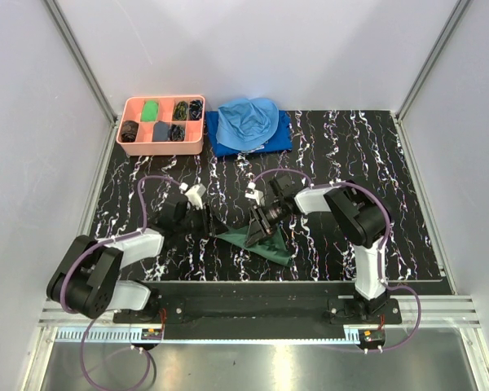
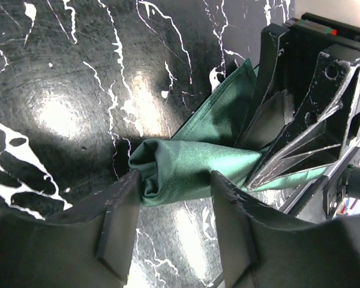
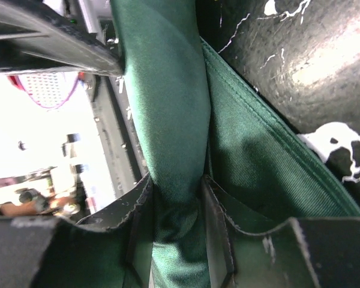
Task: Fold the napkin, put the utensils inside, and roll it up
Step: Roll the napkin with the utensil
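The dark green napkin (image 1: 265, 243) lies bunched on the black marbled table near the front middle. My right gripper (image 1: 257, 230) is partly open around a gathered fold of it; in the right wrist view the cloth (image 3: 168, 108) runs up between the jaws (image 3: 177, 187). My left gripper (image 1: 205, 220) is open just left of the napkin. In the left wrist view the napkin's rolled end (image 2: 186, 165) sits at the tips of the open gripper (image 2: 175, 180), apart from the pads, with the right gripper (image 2: 306, 120) around the cloth beyond. No utensils show in any view.
A pink tray (image 1: 161, 150) with several small dark and green items stands at the back left. A light blue cloth (image 1: 248, 120) lies on a darker blue cloth (image 1: 281, 140) at the back middle. The table's front edge (image 1: 253, 283) runs close in front of the napkin.
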`<state>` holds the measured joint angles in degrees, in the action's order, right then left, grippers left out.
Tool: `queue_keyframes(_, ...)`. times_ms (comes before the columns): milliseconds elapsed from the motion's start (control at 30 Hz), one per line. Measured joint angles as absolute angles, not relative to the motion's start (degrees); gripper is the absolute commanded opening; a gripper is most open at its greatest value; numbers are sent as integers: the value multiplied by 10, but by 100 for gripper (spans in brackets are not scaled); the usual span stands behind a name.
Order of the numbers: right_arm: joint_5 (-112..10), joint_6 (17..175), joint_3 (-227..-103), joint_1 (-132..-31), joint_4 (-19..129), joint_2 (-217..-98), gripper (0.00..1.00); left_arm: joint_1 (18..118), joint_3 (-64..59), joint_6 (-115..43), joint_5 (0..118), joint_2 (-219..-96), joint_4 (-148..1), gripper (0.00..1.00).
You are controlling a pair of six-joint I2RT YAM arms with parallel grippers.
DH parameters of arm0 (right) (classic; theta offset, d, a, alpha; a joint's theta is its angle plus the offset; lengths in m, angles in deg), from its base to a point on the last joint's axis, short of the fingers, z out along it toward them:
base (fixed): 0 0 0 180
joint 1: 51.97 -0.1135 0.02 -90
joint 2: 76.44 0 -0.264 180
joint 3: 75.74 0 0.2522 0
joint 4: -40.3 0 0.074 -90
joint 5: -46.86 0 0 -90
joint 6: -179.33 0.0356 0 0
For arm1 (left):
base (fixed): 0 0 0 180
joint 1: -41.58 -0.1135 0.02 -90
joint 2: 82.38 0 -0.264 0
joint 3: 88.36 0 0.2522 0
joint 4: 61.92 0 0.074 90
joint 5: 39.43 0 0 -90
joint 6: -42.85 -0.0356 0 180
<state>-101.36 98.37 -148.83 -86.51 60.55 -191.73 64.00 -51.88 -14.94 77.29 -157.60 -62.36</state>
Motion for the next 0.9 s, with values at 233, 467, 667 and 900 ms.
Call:
queue_keyframes(233,-1048,978,-1520,-859,643,-1946,56,641,-517,-148,778,-1608,-604,8)
queue_keyframes(467,-974,962,-1549,-858,718,-1907,71,644,-469,-155,779,-1641,-665,0)
queue_keyframes(667,-822,938,-1554,-860,762,-1804,76,644,-417,-155,785,-1674,-737,0)
queue_keyframes(900,-553,890,-1503,-999,741,-1659,77,644,-348,-163,789,-1714,-832,0)
